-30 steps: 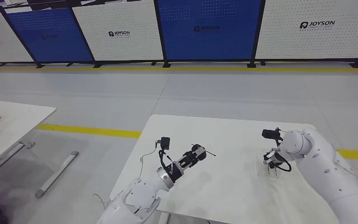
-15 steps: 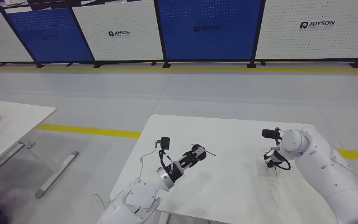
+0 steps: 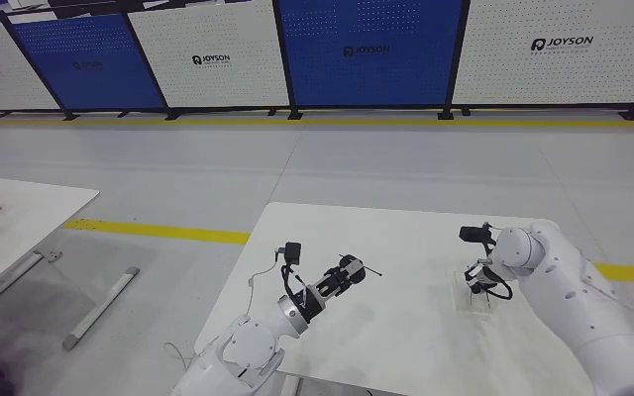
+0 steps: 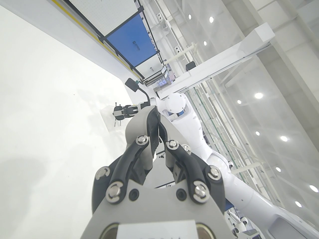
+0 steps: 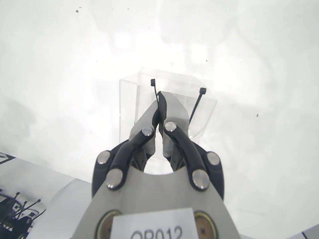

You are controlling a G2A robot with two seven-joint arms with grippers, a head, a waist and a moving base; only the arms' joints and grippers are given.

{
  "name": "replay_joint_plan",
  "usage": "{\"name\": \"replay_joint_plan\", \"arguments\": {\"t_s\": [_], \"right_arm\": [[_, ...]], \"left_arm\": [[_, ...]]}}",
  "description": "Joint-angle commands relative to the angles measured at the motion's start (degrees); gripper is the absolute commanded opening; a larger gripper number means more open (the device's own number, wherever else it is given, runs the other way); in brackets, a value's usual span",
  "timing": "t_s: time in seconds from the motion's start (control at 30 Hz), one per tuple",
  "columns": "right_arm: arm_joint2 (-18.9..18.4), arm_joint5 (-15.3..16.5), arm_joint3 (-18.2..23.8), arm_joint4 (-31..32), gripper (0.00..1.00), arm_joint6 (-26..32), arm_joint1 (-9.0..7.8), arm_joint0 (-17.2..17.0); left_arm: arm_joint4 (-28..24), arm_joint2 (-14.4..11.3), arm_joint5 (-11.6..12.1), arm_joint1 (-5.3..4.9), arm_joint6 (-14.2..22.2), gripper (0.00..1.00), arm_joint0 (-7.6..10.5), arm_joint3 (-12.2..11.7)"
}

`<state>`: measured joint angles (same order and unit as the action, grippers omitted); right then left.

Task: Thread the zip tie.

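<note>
Right, from the top view I have the left pincer hovering over the left half of the desk, lying almost level. A thin black strip pokes out past its tip, and I take that to be a zip tie already in hand. The right pincer points down close to the desk's right edge, over a small clear holder.

On the left wrist view, the left pincer's pads are pressed flat together with no gap between them. I cannot make out the strip from this angle. Farther off, the other arm hangs over the holder at the desk's far side.

On the right wrist view, the right pincer is clamped narrow on an upright zip tie that stands in the holder. Its square head shows just above the fingertips. A second zip tie leans in the same holder just beside it, untouched. A sheet with a heap of spare ties lies at the desk's edge behind the pincer.

My read is that the step in hand is the pick: the right side has its grip on the standing tie but has not drawn it out of the holder. Next I would lift it straight up so it clears the holder wall and does not drag its neighbour. Then I would bring the two arms toward the middle of the desk. The hard part will be lining up a thin tail with a small head slot, so both grips need to hold firm and the approach wants to be slow.
</note>
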<state>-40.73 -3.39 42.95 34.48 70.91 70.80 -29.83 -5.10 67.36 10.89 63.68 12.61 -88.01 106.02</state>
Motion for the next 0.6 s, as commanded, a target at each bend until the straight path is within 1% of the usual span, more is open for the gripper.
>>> {"name": "replay_joint_plan", "arguments": {"t_s": [0.0,0.17,0.23,0.27,0.3,0.57], "right_arm": [[-0.71,-0.96,2.17,0.84,0.00,0.08,-0.55,-0.70],[-4.00,-2.13,9.65,2.81,0.00,0.70,-2.72,-3.69],[-6.13,-3.59,13.89,4.28,0.00,0.35,-3.95,-5.70],[-7.17,-4.89,15.88,5.18,0.00,-0.05,-4.51,-6.73],[-8.54,-6.34,18.95,6.27,0.00,-0.27,-5.24,-8.31],[-8.54,-6.34,18.95,6.27,0.00,-0.27,-5.24,-8.31]], "left_arm": [[0.00,0.00,0.00,0.00,0.00,0.00,0.00,0.00],[0.00,0.00,0.00,0.00,0.00,0.00,0.00,0.00],[0.00,0.00,0.00,0.00,0.00,0.00,0.00,0.00],[0.00,0.00,0.00,0.00,0.00,0.00,0.00,0.00],[0.00,0.00,0.00,0.00,0.00,0.00,0.00,0.00],[0.00,0.00,0.00,0.00,0.00,0.00,0.00,0.00]]}}
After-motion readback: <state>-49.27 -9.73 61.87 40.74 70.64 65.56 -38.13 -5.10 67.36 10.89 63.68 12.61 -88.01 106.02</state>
